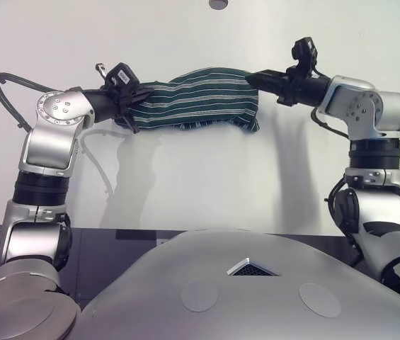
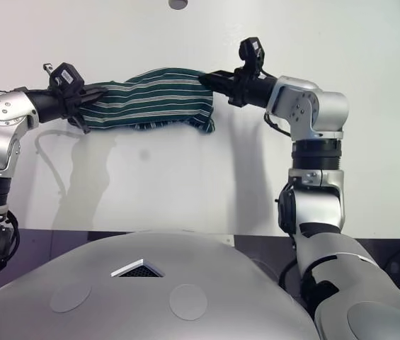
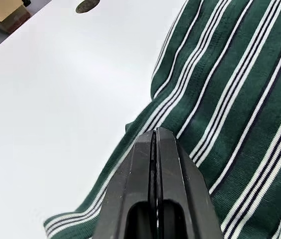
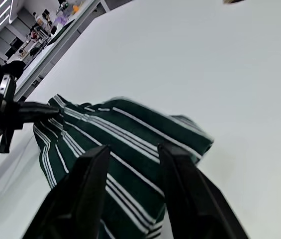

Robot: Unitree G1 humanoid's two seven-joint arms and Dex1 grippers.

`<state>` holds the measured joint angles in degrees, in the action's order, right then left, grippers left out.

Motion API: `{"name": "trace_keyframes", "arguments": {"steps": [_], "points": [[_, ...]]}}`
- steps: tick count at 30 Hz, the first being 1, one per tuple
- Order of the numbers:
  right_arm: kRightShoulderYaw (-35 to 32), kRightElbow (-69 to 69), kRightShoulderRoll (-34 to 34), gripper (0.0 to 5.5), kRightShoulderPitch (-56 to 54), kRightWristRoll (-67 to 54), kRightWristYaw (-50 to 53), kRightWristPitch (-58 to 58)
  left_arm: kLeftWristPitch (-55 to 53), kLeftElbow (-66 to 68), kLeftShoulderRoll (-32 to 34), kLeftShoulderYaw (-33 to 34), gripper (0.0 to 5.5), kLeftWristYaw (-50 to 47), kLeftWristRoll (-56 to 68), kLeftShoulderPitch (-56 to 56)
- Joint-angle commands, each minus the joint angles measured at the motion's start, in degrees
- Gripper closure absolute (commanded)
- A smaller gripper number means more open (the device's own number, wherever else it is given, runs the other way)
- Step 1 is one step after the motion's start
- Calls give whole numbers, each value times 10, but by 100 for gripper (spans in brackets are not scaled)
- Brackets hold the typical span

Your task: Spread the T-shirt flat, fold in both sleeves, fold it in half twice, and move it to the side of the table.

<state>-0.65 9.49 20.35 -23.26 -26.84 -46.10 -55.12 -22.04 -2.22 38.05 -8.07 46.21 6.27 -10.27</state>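
From the head views, the T-shirt [image 1: 192,99], dark green with thin white stripes, lies bunched into a long band on the far part of the white surface [image 1: 185,184], running left to right. The left pincer [image 1: 134,99] meets its left end and the right pincer [image 1: 253,76] meets its far right corner, with both arms stretched forward and turned inward toward each other.

From the left wrist, we see the left pincer [image 3: 155,132] clenched, its two black fingers [image 3: 172,164] pressed together with only a hairline between them. Its tip sits over the striped edge of the cloth [image 3: 230,99], where the cloth meets the bare surface [image 3: 55,99]. We cannot tell whether any fabric is caught between the fingers.

From the right wrist, the right pincer [image 4: 135,148] is released, its fingers [image 4: 93,174] spread apart above the T-shirt [image 4: 130,124]. The cloth stretches away toward the left pincer [image 4: 41,110], which touches its other end.
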Motion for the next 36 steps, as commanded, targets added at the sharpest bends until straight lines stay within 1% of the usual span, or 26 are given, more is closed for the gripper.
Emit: {"name": "trace_keyframes", "arguments": {"steps": [1, 6, 9, 13, 17, 19, 22, 24, 27, 28, 30, 32, 35, 36], "points": [[5, 5, 11, 370, 7, 21, 23, 25, -5, -13, -7, 7, 550, 10, 15, -13], [-9, 32, 9, 370, -6, 25, 43, 41, 7, -5, -6, -4, 550, 18, 4, -5], [2, 29, 8, 370, 1, 23, 36, 39, 12, 1, -8, -8, 550, 18, -1, -8], [10, 14, 2, 436, 9, 16, 34, 35, 33, 33, -14, -22, 550, 6, -23, -6], [9, 9, 3, 517, 5, 13, 33, 35, 43, 56, -24, -26, 550, -1, -32, -4], [11, 8, 5, 541, 3, 14, 29, 37, 51, 65, -27, -24, 550, -12, -41, -5], [-7, -43, 19, 547, 11, -12, -6, 51, 74, 72, -38, 24, 550, -51, -26, -32], [-26, -101, 38, 547, 17, -52, -49, 55, 90, 98, -34, 52, 550, -47, -9, -35], [-55, -182, 76, 550, 21, -117, -109, 47, 72, 113, -13, 93, 498, -5, 37, -13], [-59, -195, 85, 550, 22, -125, -118, 48, 67, 114, -6, 103, 488, 6, 47, -7], [-63, -210, 99, 550, 27, -138, -128, 52, 63, 124, 4, 117, 450, 13, 53, -3], [-57, -220, 108, 550, 34, -140, -133, 61, 50, 137, 2, 132, 416, 4, 60, -8], [-39, -227, 110, 550, 47, -131, -131, 75, -8, 111, -13, 148, 367, 28, 116, -4], [-34, -228, 109, 550, 50, -129, -129, 78, -26, 110, -19, 147, 363, 29, 127, -9]]}}
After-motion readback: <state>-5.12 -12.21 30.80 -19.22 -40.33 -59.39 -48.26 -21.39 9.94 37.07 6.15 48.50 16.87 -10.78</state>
